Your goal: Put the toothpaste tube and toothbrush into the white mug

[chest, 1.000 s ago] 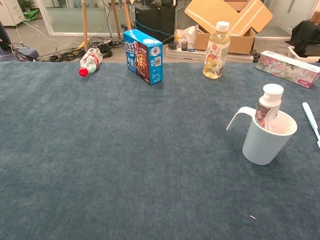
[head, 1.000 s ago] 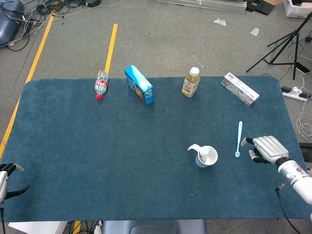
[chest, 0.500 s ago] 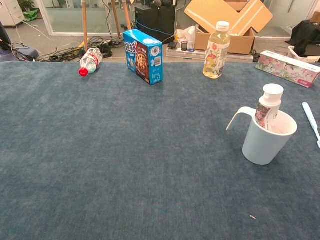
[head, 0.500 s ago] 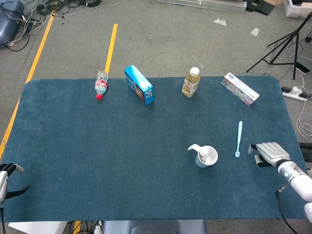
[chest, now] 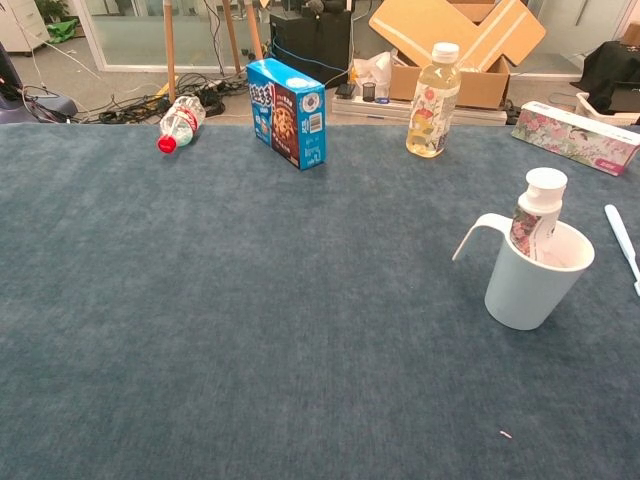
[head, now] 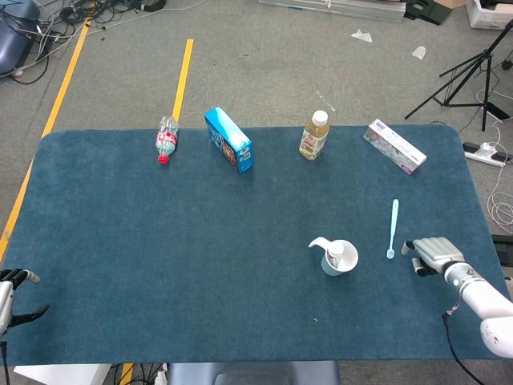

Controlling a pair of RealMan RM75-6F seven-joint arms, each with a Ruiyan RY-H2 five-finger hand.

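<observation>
The white mug stands right of the table's middle, with the toothpaste tube upright inside it. In the chest view the mug shows the tube sticking out above its rim. The light blue toothbrush lies flat on the cloth just right of the mug, and its end shows at the chest view's right edge as the toothbrush. My right hand rests low to the right of the brush's head, holding nothing and apart from it. My left hand sits at the near left corner, fingers apart and empty.
Along the far edge stand a lying water bottle, a blue cookie box, a juice bottle and a flowered box. The blue tablecloth covers the whole table.
My right hand has come down toward the table, beside the toothbrush's head. The brush, mug and left hand have not moved.
</observation>
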